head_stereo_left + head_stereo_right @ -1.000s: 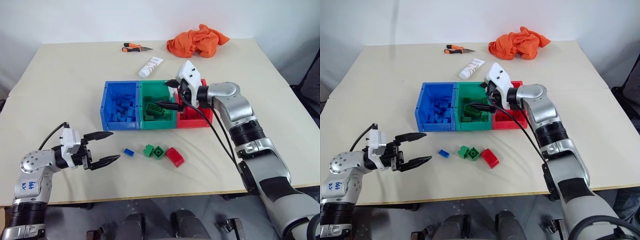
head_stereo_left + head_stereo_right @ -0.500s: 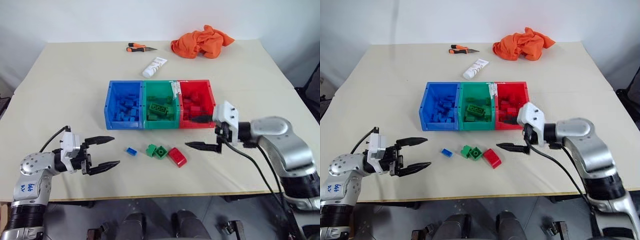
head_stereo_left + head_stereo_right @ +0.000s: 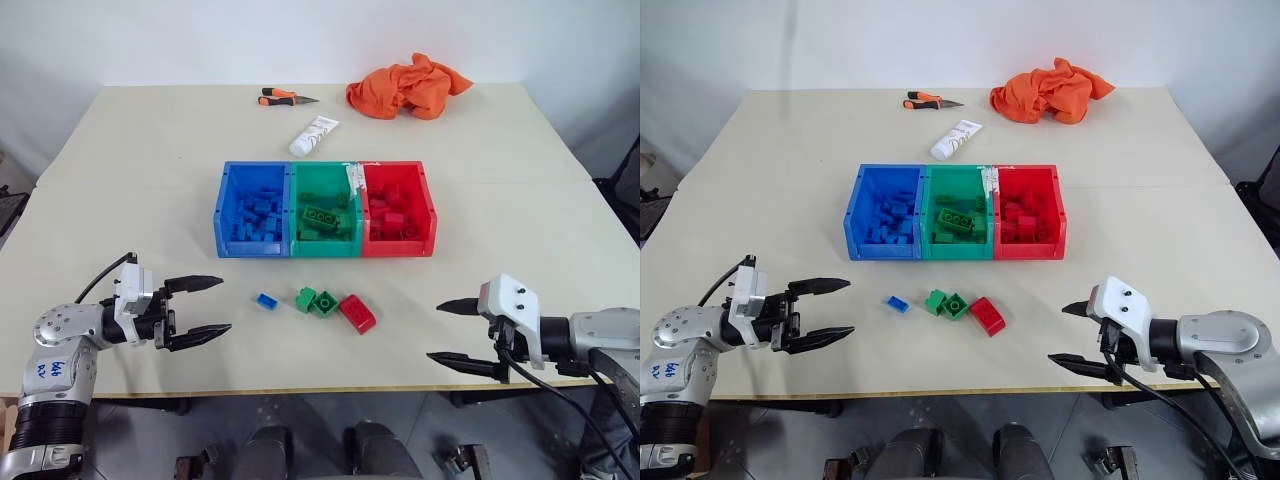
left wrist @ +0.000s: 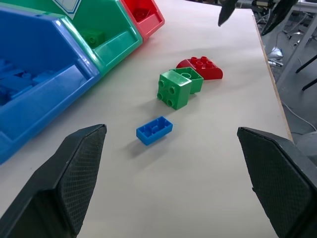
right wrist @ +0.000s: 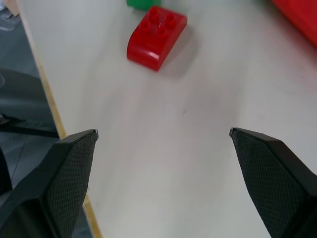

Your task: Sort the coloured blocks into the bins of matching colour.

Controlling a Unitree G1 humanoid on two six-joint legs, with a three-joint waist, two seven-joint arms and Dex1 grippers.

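At the centre of the frame, on the pale table [image 3: 150, 160], sit the bins [image 3: 325, 208]: three joined open boxes in a row, blue on the left, green in the middle, red on the right. Each holds bricks of its own colour, and a larger green brick [image 3: 320, 219] lies in the green bin. Below the bins, in the lower middle of the frame, four loose blocks rest on the table in a short row: a tiny blue block [image 3: 265, 300] on the left, standing apart from the others, then two small green blocks [image 3: 315, 300] touching each other, then a red block [image 3: 356, 313] with a rounded side, just beside the green pair.

Low in the left of the frame the left pincer [image 3: 197, 308] is released, its two black fingers spread wide and holding nothing, aimed towards the blue block and well apart from it. Low in the right of the frame the right pincer [image 3: 447, 333] is likewise spread wide and empty, near the table's front edge, pointing left towards the red block without touching it.

Near the top of the frame lie a white tube [image 3: 314, 135], an orange cloth [image 3: 408, 86] and an orange-handled tool [image 3: 280, 97].
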